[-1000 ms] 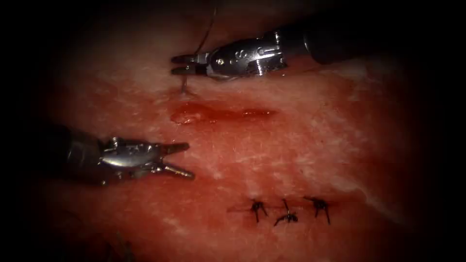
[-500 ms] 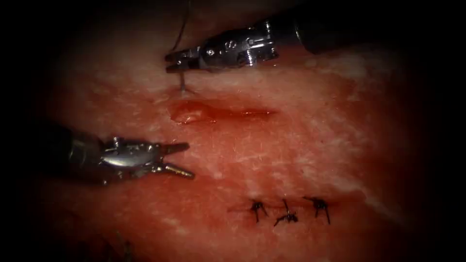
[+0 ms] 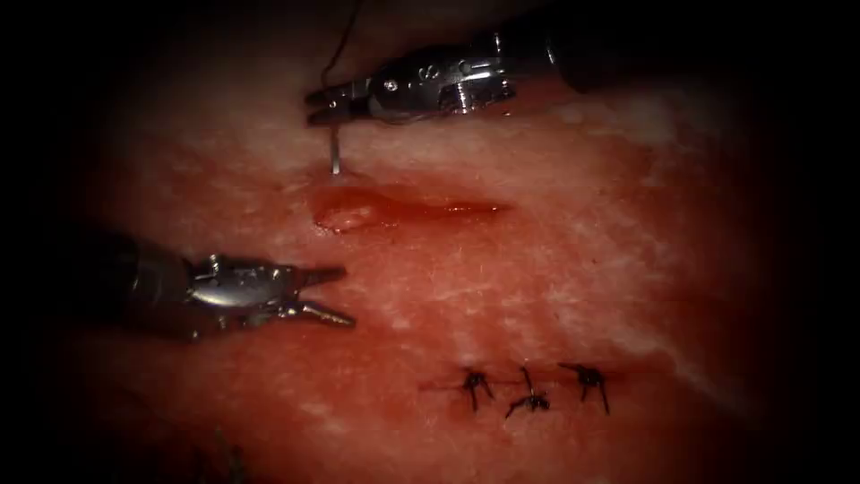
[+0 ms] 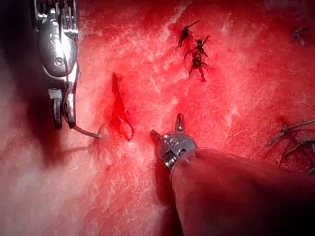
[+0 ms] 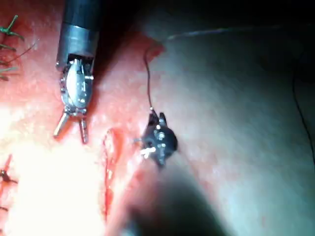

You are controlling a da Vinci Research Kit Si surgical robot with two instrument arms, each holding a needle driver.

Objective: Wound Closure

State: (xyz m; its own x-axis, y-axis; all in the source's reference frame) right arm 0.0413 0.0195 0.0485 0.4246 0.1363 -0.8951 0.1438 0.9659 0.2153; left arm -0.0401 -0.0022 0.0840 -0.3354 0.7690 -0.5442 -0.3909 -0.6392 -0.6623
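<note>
Silver curved needle (image 3: 334,154) sits gripped in the right tool's (image 3: 321,103) closed jaws, its lower end in the pink pork tissue (image 3: 555,269) just above the open red cut (image 3: 403,210). Thin dark thread (image 3: 345,40) rises above it. Below the cut, the left tool (image 3: 333,294) hangs with jaws spread, holding nothing.

The tissue (image 3: 555,269) was mottled pink and red with pale streaks — the stitches (image 3: 528,390) black, the thread (image 3: 345,36) dark, the needle (image 3: 335,152) silvery.
</note>
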